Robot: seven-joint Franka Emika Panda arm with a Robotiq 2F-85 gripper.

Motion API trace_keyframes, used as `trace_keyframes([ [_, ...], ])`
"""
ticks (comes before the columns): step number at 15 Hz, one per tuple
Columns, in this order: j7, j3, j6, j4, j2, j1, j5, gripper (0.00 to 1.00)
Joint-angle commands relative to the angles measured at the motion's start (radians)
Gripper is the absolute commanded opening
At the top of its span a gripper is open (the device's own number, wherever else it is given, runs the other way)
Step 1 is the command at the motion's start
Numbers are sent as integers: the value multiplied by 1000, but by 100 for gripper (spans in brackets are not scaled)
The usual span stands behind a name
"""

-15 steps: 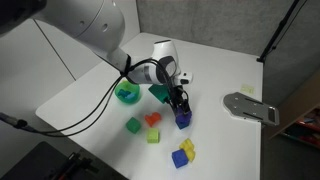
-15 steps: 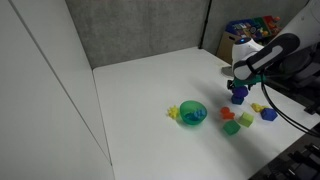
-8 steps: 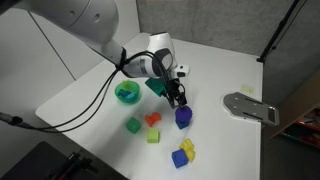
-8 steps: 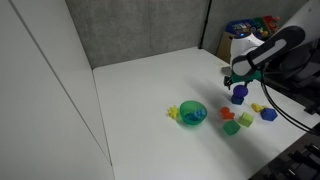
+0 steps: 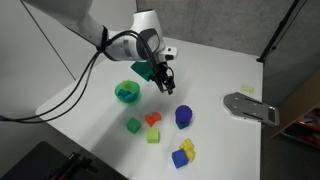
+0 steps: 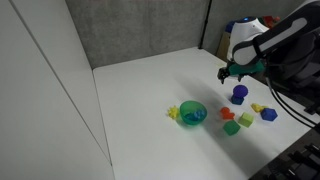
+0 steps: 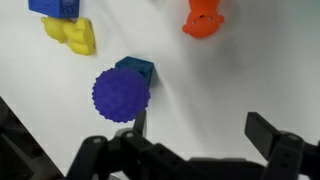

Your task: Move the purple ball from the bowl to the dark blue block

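The purple ball (image 5: 183, 116) rests on top of the dark blue block on the white table; it also shows in an exterior view (image 6: 239, 93). In the wrist view the ball (image 7: 122, 94) is bumpy and covers most of the block (image 7: 136, 68). My gripper (image 5: 164, 86) is open and empty, raised above the table between the green bowl (image 5: 127, 93) and the ball. It shows in an exterior view (image 6: 228, 76) and in the wrist view (image 7: 195, 135). The bowl (image 6: 192, 113) holds no ball.
Green and lime blocks (image 5: 150, 126) and a red bear figure lie near the table's front. A blue block joined to a yellow piece (image 5: 183, 153) lies near them, also in the wrist view (image 7: 62, 22). A grey metal plate (image 5: 250, 107) lies at the table's side. A yellow-green star (image 6: 174, 112) lies beside the bowl.
My gripper has let go of the ball, which stays on the block. The gripper has risen and moved away from it toward the bowl.
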Motion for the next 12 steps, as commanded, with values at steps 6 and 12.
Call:
trace_keyframes([
  [6, -221, 137, -80, -112, -209, -45, 130, 100],
  [12, -250, 162, -275, -112, -351, -43, 135, 100],
])
